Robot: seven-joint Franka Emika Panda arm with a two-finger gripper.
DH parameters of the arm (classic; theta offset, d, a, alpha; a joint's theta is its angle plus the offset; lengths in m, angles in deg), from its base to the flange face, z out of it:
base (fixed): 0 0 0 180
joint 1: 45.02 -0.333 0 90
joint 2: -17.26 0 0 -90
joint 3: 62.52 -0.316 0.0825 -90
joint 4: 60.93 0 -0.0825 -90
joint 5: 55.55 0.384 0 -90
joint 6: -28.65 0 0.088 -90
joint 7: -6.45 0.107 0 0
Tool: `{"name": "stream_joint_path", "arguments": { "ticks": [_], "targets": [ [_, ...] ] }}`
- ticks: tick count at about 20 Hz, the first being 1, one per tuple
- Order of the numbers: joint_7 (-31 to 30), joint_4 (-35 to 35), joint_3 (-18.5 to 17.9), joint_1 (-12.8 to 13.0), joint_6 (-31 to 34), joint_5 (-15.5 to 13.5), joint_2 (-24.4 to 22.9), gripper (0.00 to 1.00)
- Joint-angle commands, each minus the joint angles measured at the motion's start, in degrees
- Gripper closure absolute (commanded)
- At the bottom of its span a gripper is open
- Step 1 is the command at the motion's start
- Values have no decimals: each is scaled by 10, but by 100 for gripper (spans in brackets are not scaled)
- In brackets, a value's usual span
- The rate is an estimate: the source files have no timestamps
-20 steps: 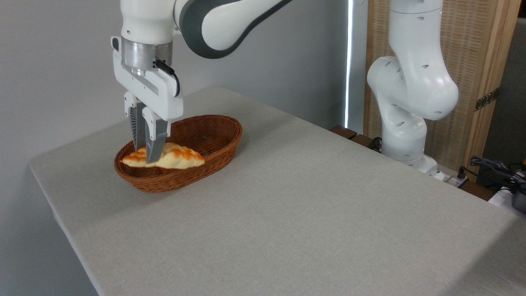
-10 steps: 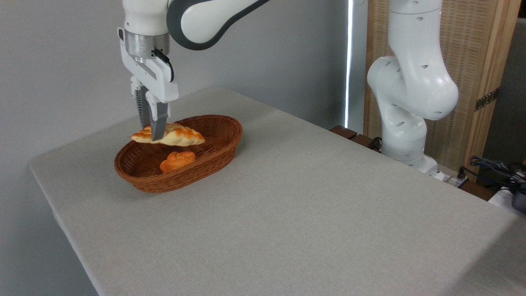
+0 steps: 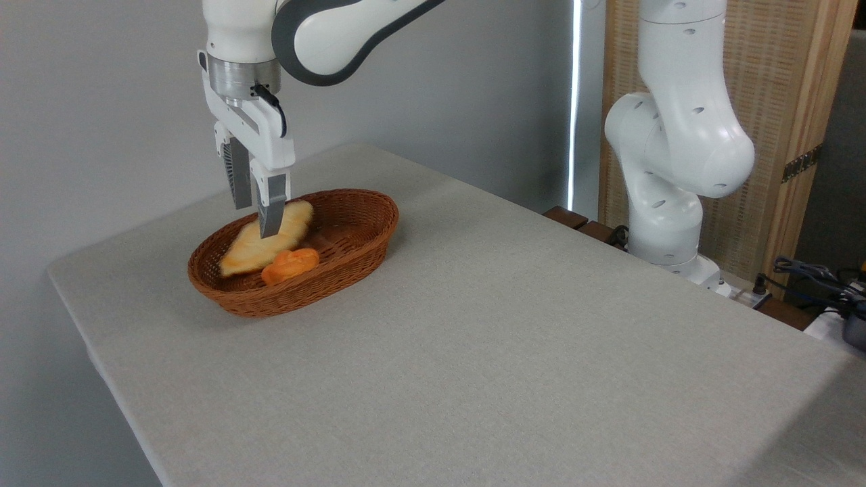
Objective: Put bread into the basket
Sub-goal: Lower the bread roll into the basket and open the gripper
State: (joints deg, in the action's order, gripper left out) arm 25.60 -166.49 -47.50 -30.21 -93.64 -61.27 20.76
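My gripper (image 3: 256, 220) hangs over the basket (image 3: 352, 253), fingers wide apart, gripping nothing. The bread (image 3: 260, 243) lies tilted and blurred inside, against an orange bun (image 3: 291, 265); it could tip over the rim.

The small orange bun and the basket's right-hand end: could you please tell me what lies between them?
Nothing: in the camera view, only bare woven floor separates the orange bun from the right end of the basket.
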Motion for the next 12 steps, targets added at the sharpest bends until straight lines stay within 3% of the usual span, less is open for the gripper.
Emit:
{"name": "stream_joint_path", "arguments": {
  "ticks": [1,5,7,12],
  "targets": [
    [-3,4,-14,-2,10,1,-9,0],
    [-1,4,-63,-4,11,15,-26,0],
    [3,4,-104,-4,10,15,-30,0],
    [63,4,-163,-4,19,46,-29,0]
  ]
}}
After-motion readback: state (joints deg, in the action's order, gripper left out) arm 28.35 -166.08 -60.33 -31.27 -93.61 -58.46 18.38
